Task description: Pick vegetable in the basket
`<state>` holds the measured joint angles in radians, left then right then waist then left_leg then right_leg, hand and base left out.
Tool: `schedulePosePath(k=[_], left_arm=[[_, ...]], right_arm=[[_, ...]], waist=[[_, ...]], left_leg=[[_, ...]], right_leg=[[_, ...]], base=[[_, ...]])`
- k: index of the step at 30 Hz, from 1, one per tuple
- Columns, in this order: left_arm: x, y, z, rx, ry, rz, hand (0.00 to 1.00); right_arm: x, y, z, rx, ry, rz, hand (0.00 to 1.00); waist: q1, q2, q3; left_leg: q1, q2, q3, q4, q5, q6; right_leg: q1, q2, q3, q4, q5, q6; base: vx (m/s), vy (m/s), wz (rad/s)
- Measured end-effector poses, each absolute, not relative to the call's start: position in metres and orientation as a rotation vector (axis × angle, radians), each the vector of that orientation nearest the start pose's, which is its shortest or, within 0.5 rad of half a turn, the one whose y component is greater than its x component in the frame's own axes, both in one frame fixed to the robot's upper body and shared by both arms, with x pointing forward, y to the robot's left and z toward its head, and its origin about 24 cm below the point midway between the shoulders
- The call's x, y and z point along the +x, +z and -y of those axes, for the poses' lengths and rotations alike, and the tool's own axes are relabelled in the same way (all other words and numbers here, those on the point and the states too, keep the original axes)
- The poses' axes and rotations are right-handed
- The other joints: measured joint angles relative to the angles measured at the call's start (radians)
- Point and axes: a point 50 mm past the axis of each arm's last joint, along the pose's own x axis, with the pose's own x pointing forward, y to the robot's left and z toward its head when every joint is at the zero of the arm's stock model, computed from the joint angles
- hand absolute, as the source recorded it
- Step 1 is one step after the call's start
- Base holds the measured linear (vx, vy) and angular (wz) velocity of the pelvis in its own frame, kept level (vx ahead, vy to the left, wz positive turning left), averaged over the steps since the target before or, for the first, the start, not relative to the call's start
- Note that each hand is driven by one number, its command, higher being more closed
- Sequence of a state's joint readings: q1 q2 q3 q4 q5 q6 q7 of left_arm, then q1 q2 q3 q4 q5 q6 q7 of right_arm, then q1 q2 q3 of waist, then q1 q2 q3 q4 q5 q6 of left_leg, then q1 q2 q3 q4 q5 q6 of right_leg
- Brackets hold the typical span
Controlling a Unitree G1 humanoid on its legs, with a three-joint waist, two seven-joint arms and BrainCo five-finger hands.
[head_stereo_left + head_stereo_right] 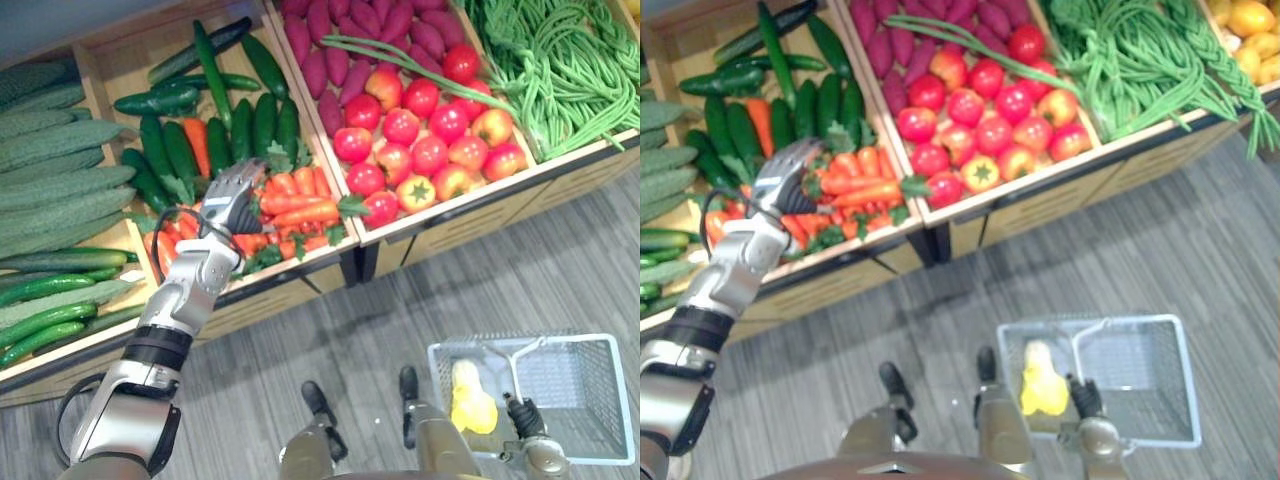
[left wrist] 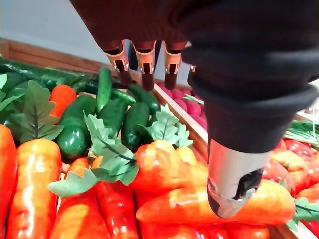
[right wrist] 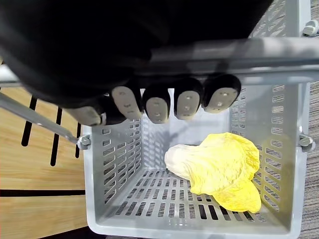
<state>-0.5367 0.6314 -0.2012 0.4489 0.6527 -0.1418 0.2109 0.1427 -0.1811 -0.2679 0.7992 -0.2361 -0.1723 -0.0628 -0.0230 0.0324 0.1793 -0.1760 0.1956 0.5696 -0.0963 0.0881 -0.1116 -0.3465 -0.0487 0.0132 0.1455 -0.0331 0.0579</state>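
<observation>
My left hand (image 1: 232, 195) hovers over a pile of orange carrots (image 1: 300, 212) with green leaves in a wooden crate. Its fingers (image 2: 145, 64) are straight and its thumb (image 2: 232, 184) hangs just above one carrot (image 2: 219, 204); it holds nothing. My right hand (image 1: 522, 418) is down at the lower right, its fingers (image 3: 159, 107) curled round the grey bar handle (image 3: 259, 55) of a grey plastic basket (image 1: 600, 400). A pale yellow leafy cabbage (image 3: 219, 167) lies on the basket's floor.
Dark cucumbers (image 1: 255, 125) lie behind the carrots, and long ridged gourds (image 1: 60, 170) fill the crate to the left. Red and yellow tomatoes (image 1: 420, 135), purple sweet potatoes (image 1: 340, 40) and green beans (image 1: 560, 70) lie to the right. Grey wood floor (image 1: 450, 290) runs before the stand.
</observation>
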Motion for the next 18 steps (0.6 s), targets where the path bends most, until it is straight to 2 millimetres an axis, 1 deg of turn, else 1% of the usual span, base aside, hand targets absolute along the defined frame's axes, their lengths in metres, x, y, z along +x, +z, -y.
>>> schedulePosePath(k=[2, 7, 9, 12, 16, 18], left_arm=[[0.345, 0.141, -0.230, 1.309, 0.084, 0.328, 0.00], [0.346, 0.142, -0.227, 1.313, 0.074, 0.336, 0.00], [0.346, 0.139, -0.223, 1.320, 0.052, 0.337, 0.00], [0.347, 0.140, -0.222, 1.319, 0.052, 0.340, 0.00], [0.347, 0.140, -0.222, 1.317, 0.053, 0.341, 0.00], [0.347, 0.140, -0.222, 1.317, 0.054, 0.341, 0.00]], right_arm=[[0.130, -0.114, 0.263, -0.330, -0.281, -0.754, 1.00], [0.140, -0.110, 0.263, -0.333, -0.280, -0.725, 1.00], [0.141, -0.110, 0.263, -0.334, -0.278, -0.723, 1.00], [0.141, -0.110, 0.263, -0.334, -0.277, -0.722, 1.00], [0.144, -0.108, 0.262, -0.346, -0.269, -0.712, 1.00], [0.146, -0.107, 0.260, -0.349, -0.267, -0.704, 1.00]], waist=[[0.000, -0.001, 0.017], [0.000, -0.002, 0.022], [-0.002, -0.001, 0.022], [-0.003, -0.001, 0.023], [-0.001, -0.002, 0.023], [-0.001, -0.006, 0.027]], left_leg=[[-0.001, 0.000, 0.001, 0.000, 0.000, 0.000], [-0.031, -0.003, 0.021, 0.000, 0.004, 0.004], [-0.031, -0.002, 0.023, 0.000, 0.005, 0.003], [-0.032, -0.002, 0.024, 0.000, 0.005, 0.003], [-0.050, -0.001, 0.026, -0.001, 0.006, 0.006], [-0.060, -0.004, 0.028, -0.004, 0.008, 0.008]], right_leg=[[-0.001, 0.000, 0.003, 0.000, 0.002, 0.001], [-0.042, 0.000, 0.021, -0.002, 0.014, 0.003], [-0.044, 0.001, 0.024, -0.002, 0.015, 0.004], [-0.045, 0.001, 0.024, -0.002, 0.016, 0.004], [-0.062, 0.002, 0.027, -0.007, 0.035, 0.005], [-0.072, 0.000, 0.030, -0.009, 0.039, 0.007]], base=[[0.01, -0.006, -0.02], [0.02, -0.010, -0.10], [0.05, -0.017, -0.06], [0.04, -0.019, -0.02], [0.01, -0.004, -0.01], [0.00, 0.000, 0.00]])
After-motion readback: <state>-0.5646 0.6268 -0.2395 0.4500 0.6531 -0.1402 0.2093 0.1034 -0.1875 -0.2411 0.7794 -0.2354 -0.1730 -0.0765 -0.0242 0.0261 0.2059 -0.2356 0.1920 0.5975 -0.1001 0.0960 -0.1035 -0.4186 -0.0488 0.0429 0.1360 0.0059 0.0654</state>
